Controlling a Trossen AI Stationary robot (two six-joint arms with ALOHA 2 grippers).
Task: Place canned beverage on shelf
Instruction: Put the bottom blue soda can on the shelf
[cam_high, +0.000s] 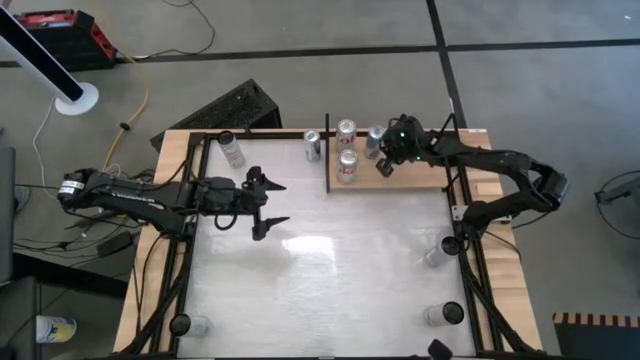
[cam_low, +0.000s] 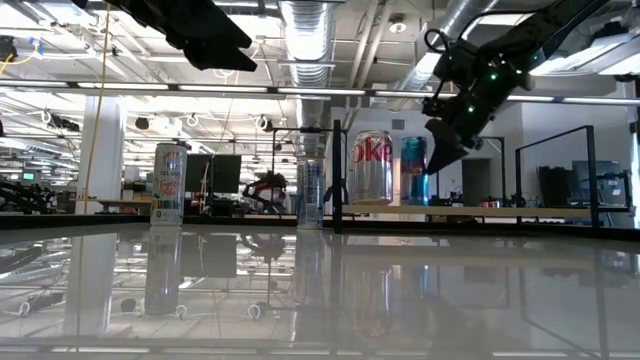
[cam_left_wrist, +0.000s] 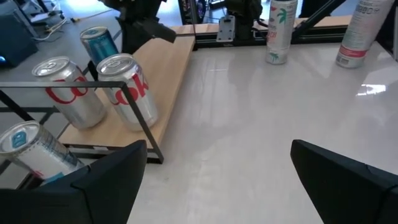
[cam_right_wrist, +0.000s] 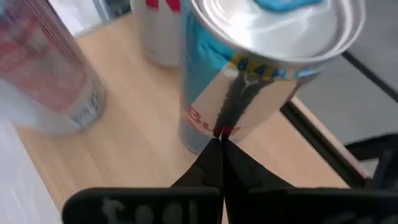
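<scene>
Glossy white laminate of the table (cam_high: 330, 280) lies nearest the low camera and mirrors the ceiling lights. At far left the left gripper (cam_high: 268, 208) hovers over the table, its two dark fingers spread wide apart and holding nothing. Further right, a slim silver can (cam_high: 313, 146) stands on the table just beside the shelf (cam_high: 410, 180), a flat light-brown wooden board edged with thin black metal rails. Two silver cylindrical cola cans (cam_left_wrist: 93, 93) with red lettering stand upright on the board. Beyond them stands the blue-and-silver canned beverage (cam_right_wrist: 261, 68), a smooth aluminium cylinder with a domed lid, also upright on the wood. The right gripper (cam_right_wrist: 221, 146) sits directly against this can with its fingers pressed together, gripping nothing. Judged from this, placement looks incomplete, though the release is done. The next move calls for the closed fingers to push the can further back on the board.
</scene>
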